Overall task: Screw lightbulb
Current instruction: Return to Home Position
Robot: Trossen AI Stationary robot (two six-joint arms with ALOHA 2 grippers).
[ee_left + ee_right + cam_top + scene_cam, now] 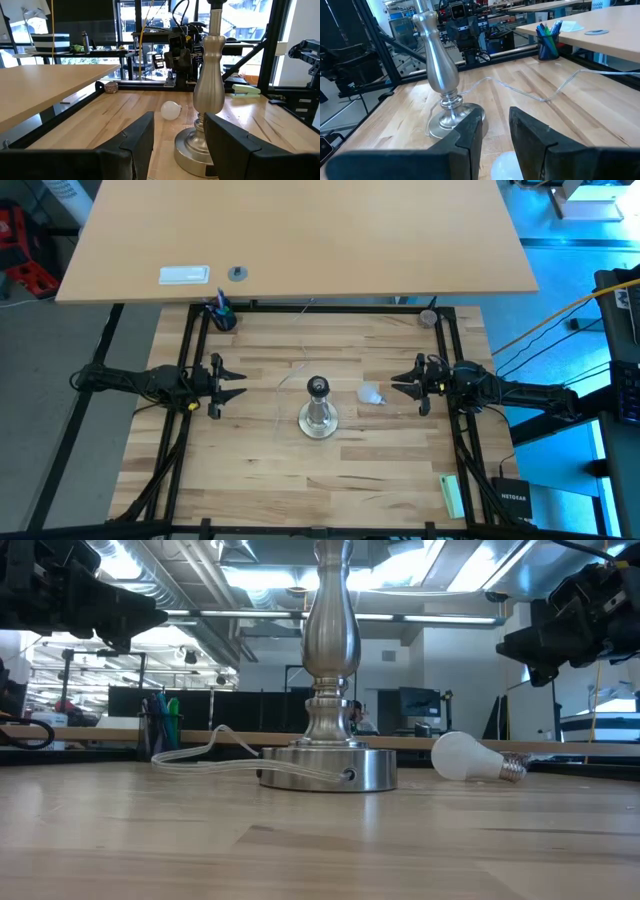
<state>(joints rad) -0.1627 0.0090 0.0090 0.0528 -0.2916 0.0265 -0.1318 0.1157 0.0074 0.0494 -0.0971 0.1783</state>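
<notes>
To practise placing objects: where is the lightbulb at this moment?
High view: the lightbulb lies on its side on the table, right of the lamp stand, between it and the right gripper.

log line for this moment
silver round-based lamp stand: upright, socket empty | small white frosted lightbulb: on its side beside it | left gripper: open, empty | right gripper: open, empty
</notes>
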